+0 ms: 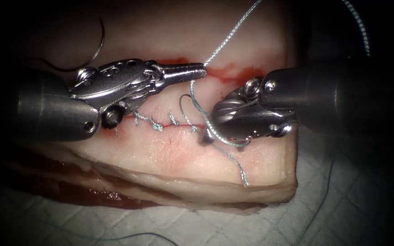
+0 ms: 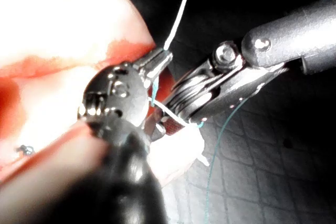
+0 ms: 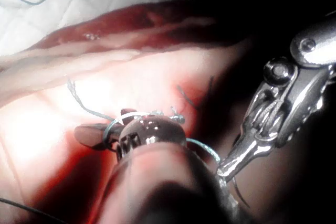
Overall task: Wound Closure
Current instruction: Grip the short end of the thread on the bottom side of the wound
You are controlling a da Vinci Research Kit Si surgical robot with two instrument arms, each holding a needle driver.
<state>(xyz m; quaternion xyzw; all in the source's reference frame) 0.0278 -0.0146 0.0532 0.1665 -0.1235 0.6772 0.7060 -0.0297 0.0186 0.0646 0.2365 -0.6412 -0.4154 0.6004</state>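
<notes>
Cut (image 1: 178,122), frame centre: knotted stitches along its left stretch, right end unstitched. Left tool (image 1: 201,71) clamped on thread (image 1: 231,34). Right tool (image 1: 204,136) wrapped in thread, jaws unclear. Needle (image 1: 97,45) loose, upper left.

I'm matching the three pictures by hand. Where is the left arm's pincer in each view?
Endoscope view: left pincer, shut on the thread, over the red fluid, up-left of the right tool.
Left wrist view: pincer beside the red fluid, thread rising from it.
Right wrist view: pincer next to the right tool's wrist.
Shared landmark: the thread it grips.
</notes>
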